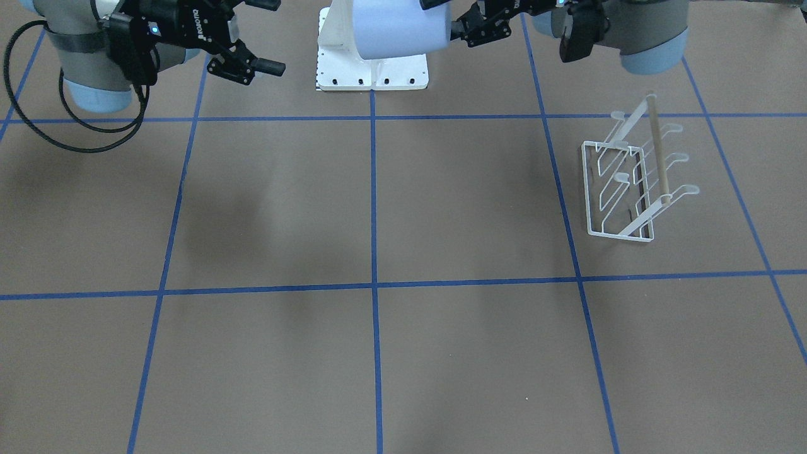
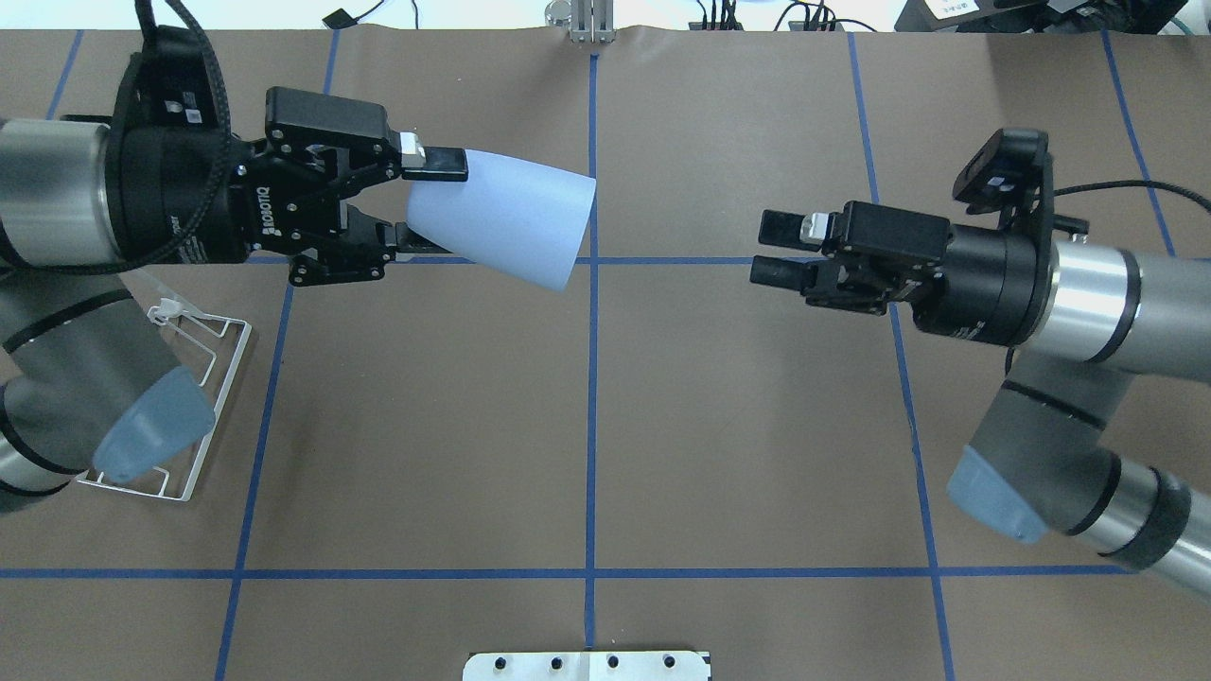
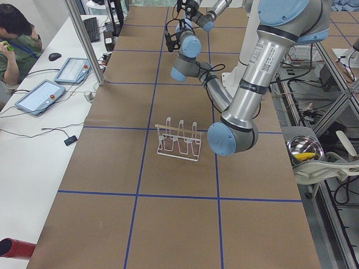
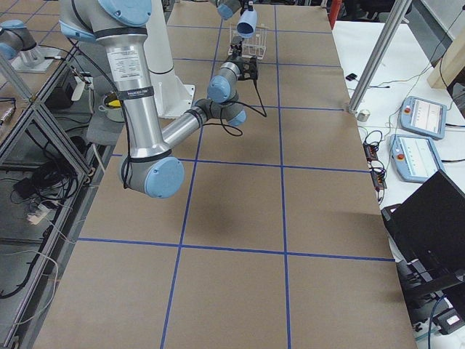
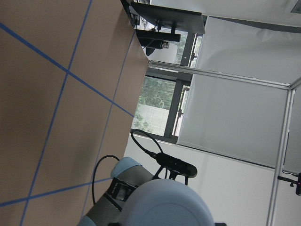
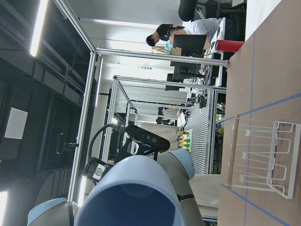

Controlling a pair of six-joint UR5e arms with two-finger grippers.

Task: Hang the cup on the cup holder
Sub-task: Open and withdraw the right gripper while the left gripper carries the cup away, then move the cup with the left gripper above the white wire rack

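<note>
My left gripper (image 2: 435, 206) is shut on the narrow end of the light blue cup (image 2: 501, 218) and holds it on its side, high above the table, mouth toward the right arm. The cup also shows in the front view (image 1: 400, 28). In the right wrist view its open mouth (image 6: 129, 207) faces the camera. My right gripper (image 2: 778, 250) is open and empty, level with the cup and about half a grid square away from its mouth. The white wire cup holder (image 1: 630, 183) stands on the table on my left side, partly hidden under my left arm in the overhead view (image 2: 213, 378).
The robot's white base plate (image 1: 372, 63) sits at the table's near middle edge. Blue tape lines cross the brown table. An operators' desk with tablets (image 3: 39, 95) and a seated person runs along the far side. A metal bowl (image 3: 305, 150) rests on a shelf behind the robot.
</note>
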